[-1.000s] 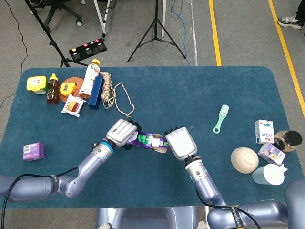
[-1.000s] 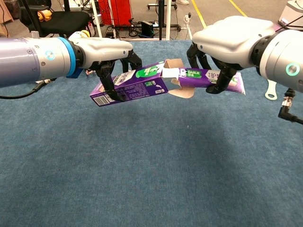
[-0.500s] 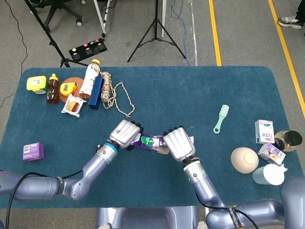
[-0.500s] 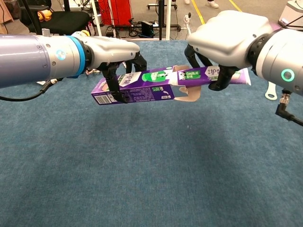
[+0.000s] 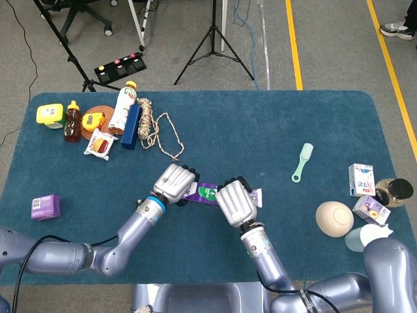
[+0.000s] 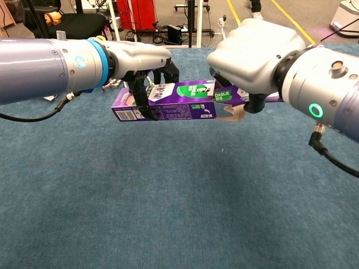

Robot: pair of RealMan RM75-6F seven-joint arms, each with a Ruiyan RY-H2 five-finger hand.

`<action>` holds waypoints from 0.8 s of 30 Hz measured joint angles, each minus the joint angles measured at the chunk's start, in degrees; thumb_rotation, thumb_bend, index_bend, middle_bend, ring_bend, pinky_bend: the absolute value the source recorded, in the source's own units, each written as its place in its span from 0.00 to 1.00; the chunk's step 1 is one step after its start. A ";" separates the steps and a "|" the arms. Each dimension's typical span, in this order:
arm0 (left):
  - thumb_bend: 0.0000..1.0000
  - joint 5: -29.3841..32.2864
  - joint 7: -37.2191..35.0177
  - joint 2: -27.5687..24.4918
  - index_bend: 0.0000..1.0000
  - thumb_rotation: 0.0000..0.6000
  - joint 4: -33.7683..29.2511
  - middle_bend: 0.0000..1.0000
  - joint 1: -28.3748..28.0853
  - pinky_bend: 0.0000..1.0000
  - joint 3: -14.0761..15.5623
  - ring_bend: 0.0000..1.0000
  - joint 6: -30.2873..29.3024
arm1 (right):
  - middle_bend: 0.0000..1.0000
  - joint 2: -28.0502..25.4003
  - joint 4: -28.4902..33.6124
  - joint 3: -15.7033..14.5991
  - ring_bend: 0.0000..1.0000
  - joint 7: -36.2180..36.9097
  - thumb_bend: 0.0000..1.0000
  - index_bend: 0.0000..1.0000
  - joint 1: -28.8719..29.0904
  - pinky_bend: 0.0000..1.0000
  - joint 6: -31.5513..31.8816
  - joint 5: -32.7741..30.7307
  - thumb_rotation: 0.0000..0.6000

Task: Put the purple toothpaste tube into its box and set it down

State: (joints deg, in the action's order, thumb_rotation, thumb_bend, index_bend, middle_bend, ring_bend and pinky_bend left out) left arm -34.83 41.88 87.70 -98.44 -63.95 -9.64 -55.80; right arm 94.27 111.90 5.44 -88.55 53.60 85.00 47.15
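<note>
My left hand (image 6: 143, 64) (image 5: 176, 182) grips the purple toothpaste box (image 6: 168, 102) (image 5: 203, 192) from above and holds it level above the blue table. The box's open flap (image 6: 231, 115) faces right. My right hand (image 6: 255, 53) (image 5: 234, 203) grips the purple toothpaste tube (image 6: 225, 94) (image 5: 255, 194), whose front part is inside the box's open end. Only a short stretch of the tube shows between the box and the right hand. In the head view the two hands sit close together at the table's middle front.
At the back left lie a coiled rope (image 5: 156, 127), bottles (image 5: 124, 104), a dark blue box (image 5: 131, 127) and snack packs. A small purple box (image 5: 45, 207) sits front left. A green brush (image 5: 302, 162), a ball (image 5: 334, 218) and small cartons (image 5: 361, 179) stand right.
My right hand has moved left toward the left hand, pushing the tube further into the box. The box has tilted from slanted to level and both hands have drawn closer together.
</note>
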 measured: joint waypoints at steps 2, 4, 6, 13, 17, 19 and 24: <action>0.24 -0.06 -0.56 0.18 0.44 1.00 0.18 0.34 -0.02 0.53 -0.08 0.29 0.08 | 0.56 1.48 -0.13 0.02 0.58 -2.00 0.49 0.49 0.48 0.64 0.98 -0.55 1.00; 0.24 -0.35 -1.12 0.39 0.44 1.00 0.34 0.34 -0.02 0.53 -0.11 0.29 0.21 | 0.56 2.59 -0.33 0.18 0.58 -3.39 0.49 0.49 0.96 0.64 1.53 -0.90 1.00; 0.24 -0.76 -1.80 0.56 0.44 1.00 0.38 0.34 0.00 0.53 -0.13 0.29 0.37 | 0.56 3.69 -0.65 0.51 0.58 -4.73 0.49 0.49 1.53 0.64 2.02 -1.29 1.00; 0.24 -2.67 -4.19 0.90 0.44 1.00 0.29 0.34 0.28 0.53 -0.22 0.29 0.75 | 0.56 6.66 -1.85 1.85 0.58 -8.24 0.49 0.49 3.39 0.65 3.75 -2.26 1.00; 0.24 -3.91 -5.76 1.00 0.44 1.00 0.54 0.34 0.61 0.53 -0.20 0.29 1.05 | 0.48 7.07 -2.06 1.91 0.56 -8.92 0.46 0.39 3.85 0.64 4.38 -1.89 1.00; 0.24 -4.41 -6.55 0.97 0.44 1.00 0.71 0.34 0.80 0.53 -0.18 0.29 1.25 | 0.40 6.99 -1.79 1.81 0.54 -9.15 0.42 0.26 3.93 0.64 4.75 -1.49 1.00; 0.24 -5.75 -8.40 1.10 0.44 1.00 1.24 0.34 1.29 0.55 -0.24 0.31 1.47 | 0.27 6.99 -0.06 2.00 0.51 -10.05 0.34 0.07 4.05 0.67 6.58 -0.54 1.00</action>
State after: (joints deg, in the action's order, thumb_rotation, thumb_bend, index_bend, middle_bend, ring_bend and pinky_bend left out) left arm -40.59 33.48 88.80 -97.20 -62.66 -9.88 -54.34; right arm 101.26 111.84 7.44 -98.59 57.64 91.58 46.60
